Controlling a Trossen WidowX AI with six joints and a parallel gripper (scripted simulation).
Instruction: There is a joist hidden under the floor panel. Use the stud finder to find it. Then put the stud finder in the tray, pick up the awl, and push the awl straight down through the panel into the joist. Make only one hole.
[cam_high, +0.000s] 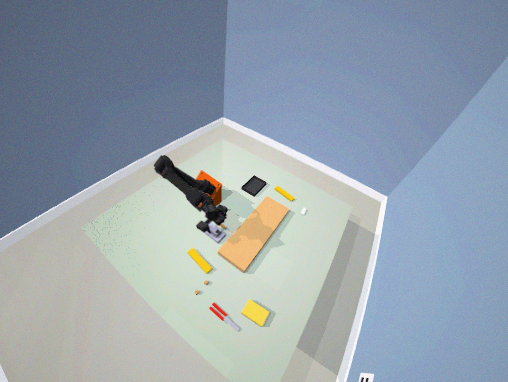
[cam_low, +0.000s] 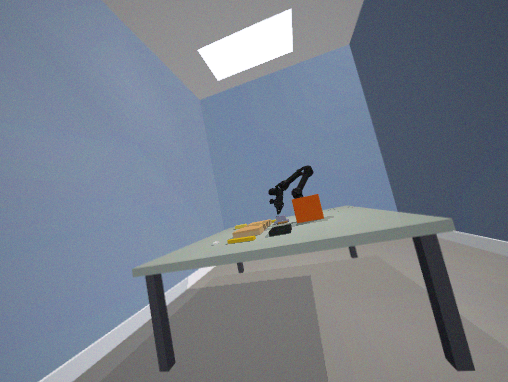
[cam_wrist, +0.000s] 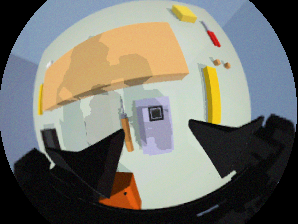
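The lavender stud finder lies on the table, its dark square face up. The awl lies beside it, orange handle and thin metal shank, between stud finder and left finger in the wrist view. My gripper is open and empty, pointing down above the stud finder. The tan floor panel lies just beyond them, partly in the arm's shadow; no joist shows. The black tray holds nothing that I can see.
Yellow bars lie off both panel ends. A yellow block, a red-handled tool, two small orange pieces and a white piece lie farther out. The orange base stands behind.
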